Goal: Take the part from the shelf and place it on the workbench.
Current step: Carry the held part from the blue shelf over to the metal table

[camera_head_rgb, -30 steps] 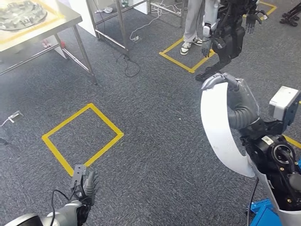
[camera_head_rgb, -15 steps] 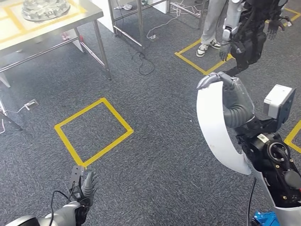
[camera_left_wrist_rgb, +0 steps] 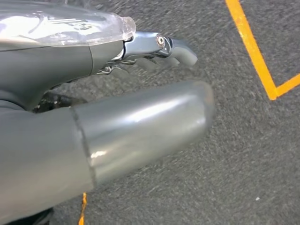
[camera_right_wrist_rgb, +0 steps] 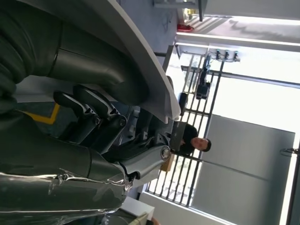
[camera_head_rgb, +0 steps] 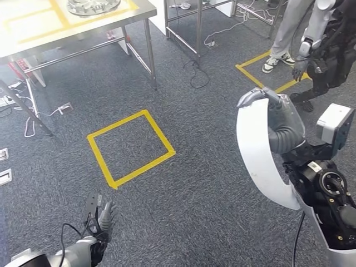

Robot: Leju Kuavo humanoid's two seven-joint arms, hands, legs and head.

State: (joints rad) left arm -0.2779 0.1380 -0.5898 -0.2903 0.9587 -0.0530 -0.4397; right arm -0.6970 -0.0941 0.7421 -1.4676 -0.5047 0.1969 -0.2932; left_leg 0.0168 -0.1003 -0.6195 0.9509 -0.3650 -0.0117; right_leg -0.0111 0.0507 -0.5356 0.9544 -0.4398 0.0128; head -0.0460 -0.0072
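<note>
Now right hand (camera_head_rgb: 282, 119) fingers (camera_head_rgb: 252, 98) curled around white part (camera_head_rgb: 256, 150), left hand (camera_head_rgb: 104, 219) empty

Your right hand (camera_right_wrist_rgb: 88, 122) grips the curved white part (camera_right_wrist_rgb: 141, 61), dark fingers (camera_right_wrist_rgb: 88, 105) wrapped beneath it; a person (camera_right_wrist_rgb: 194, 143) sits mid-frame beside bright windows (camera_right_wrist_rgb: 247, 93).

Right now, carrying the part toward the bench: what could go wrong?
1. The right hand grips the curved white part only near its top edge; walking sway might loosen it.
2. Loose cables lie on the carpet near the workbench legs, a possible trip hazard.
3. A person and another robot stand close on the right; the part could clip them in a turn.
</note>
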